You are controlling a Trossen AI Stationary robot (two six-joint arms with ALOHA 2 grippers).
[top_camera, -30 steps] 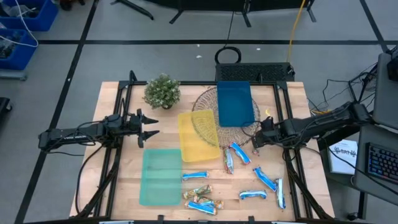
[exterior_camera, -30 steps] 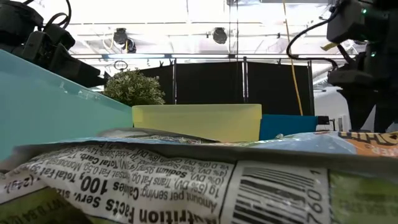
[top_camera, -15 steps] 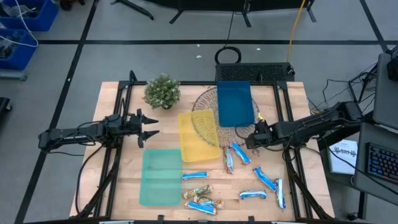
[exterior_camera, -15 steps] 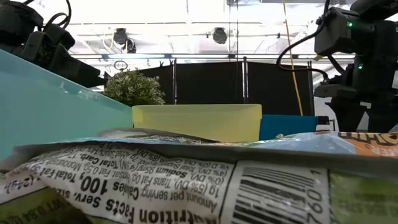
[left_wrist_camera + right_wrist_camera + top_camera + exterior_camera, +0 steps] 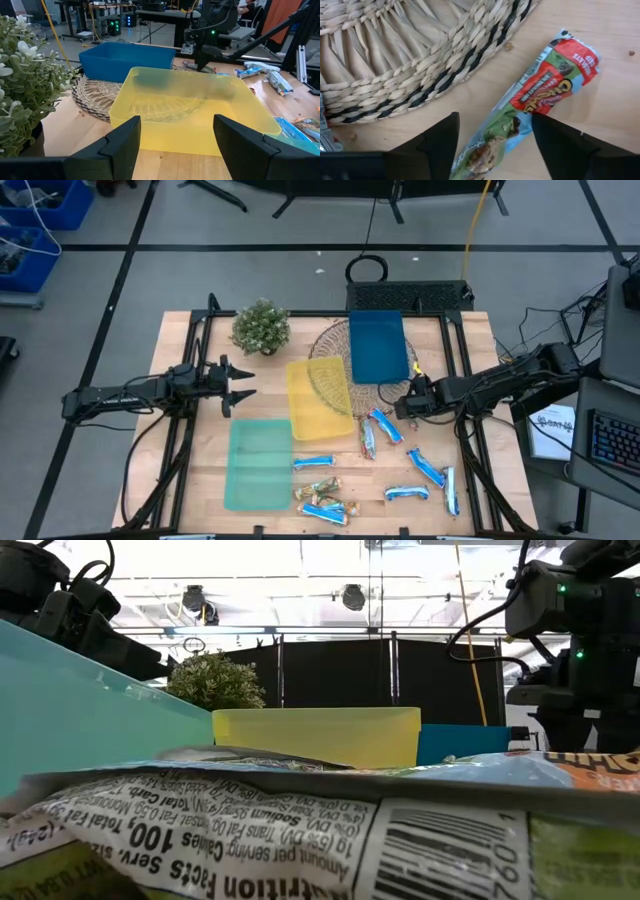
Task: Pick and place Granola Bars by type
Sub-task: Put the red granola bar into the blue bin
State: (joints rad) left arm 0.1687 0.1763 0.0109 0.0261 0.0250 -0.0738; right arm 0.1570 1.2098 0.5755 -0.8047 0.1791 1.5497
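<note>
- Wooden surface (image 5: 200, 470) under you carries everything: bars loose toward its right and near edge, trays in the middle.
- Your target is the blue-and-red granola bar (image 5: 530, 105), lying flat on the wood just beside the woven mat (image 5: 420, 55) and apart from it. From above, that bar (image 5: 383, 426) sits just below the right gripper.
- Expect it to be light, with a slick, crinkly wrapper and a firm core. I'd pinch across the narrow middle; the sealed ends would likely fold and slip.
- Your right gripper (image 5: 495, 145) straddles the bar's lower half, jaws open on either side and holding nothing.
- The other bars (image 5: 322, 506) lie scattered near the front edge and at right (image 5: 427, 468), none in a tray as far as you can see.
- The yellow tray (image 5: 190, 107) looks empty from the left wrist view. It partly overlaps the mat.
- The blue tray (image 5: 379, 346) rests on the mat, and the green tray (image 5: 258, 464) lies flat on the wood. No bars show in either from above.
- Your left gripper (image 5: 176, 145) waits at the left side, jaws wide and empty, facing the yellow tray beside the potted plant (image 5: 261, 326).
</note>
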